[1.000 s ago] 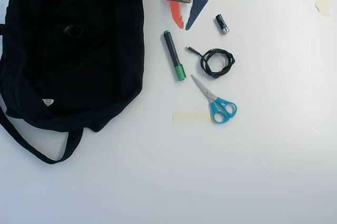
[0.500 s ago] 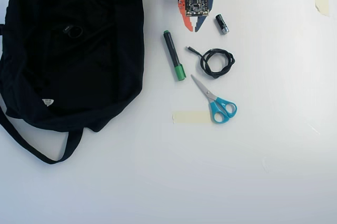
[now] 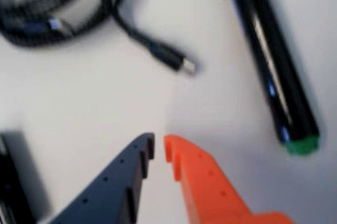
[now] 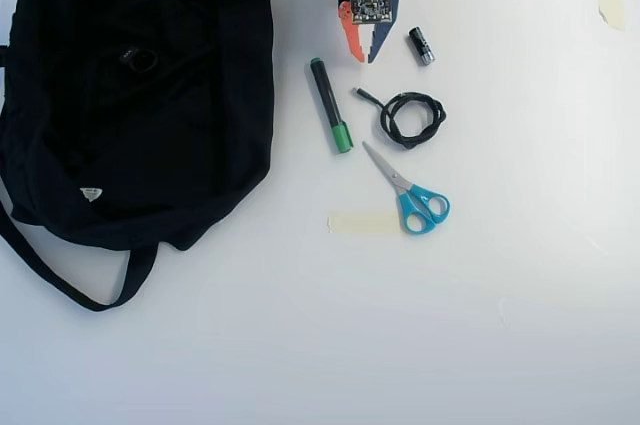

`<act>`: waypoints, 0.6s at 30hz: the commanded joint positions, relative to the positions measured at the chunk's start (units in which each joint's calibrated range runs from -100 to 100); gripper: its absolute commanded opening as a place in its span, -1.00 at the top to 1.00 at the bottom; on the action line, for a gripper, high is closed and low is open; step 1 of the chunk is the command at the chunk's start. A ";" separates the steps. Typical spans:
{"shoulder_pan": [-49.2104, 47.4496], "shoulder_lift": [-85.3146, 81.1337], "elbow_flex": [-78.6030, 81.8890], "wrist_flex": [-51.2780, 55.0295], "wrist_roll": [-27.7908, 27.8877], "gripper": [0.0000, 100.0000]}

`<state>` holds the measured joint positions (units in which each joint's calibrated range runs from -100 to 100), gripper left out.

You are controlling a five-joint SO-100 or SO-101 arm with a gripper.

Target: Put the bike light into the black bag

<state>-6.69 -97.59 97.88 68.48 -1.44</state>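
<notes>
The bike light (image 4: 138, 58) seems to lie on the black bag (image 4: 200, 145), in the upper left of the overhead view. A small ring with a stubby lump shows there against the fabric. It is black on black, so I cannot tell whether it sits inside an opening or only rests on top of the cloth. The bag is spread flat and fills most of the left of that frame, with a white tag low on it and a strap looping out at the lower left.

The gripper (image 4: 362, 53) is well apart from the bag, at the top centre of the overhead view. In the wrist view the gripper (image 3: 159, 147) has its blue and orange fingers drawn almost together, with only a thin slit between the tips and nothing in it.

Around it lie things the task does not concern:
- a marker (image 4: 330, 105), just left of it in the overhead view
- a small cylinder (image 4: 421, 46), just right
- a coiled cable (image 4: 410, 117), below
- scissors (image 4: 410, 195), lower still

Judging by this, the light is delivered and the gripper is empty. Little or nothing is left, unless the light still needs pushing inside the bag.
</notes>
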 commanded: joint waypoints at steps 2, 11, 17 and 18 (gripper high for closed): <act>-0.42 -1.66 1.40 4.64 -0.29 0.95; 0.18 -1.66 1.40 4.64 0.13 0.95; 0.18 -1.66 1.40 4.64 0.13 0.95; 0.18 -1.66 1.40 4.64 0.13 0.95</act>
<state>-6.83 -98.42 97.80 70.37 -1.54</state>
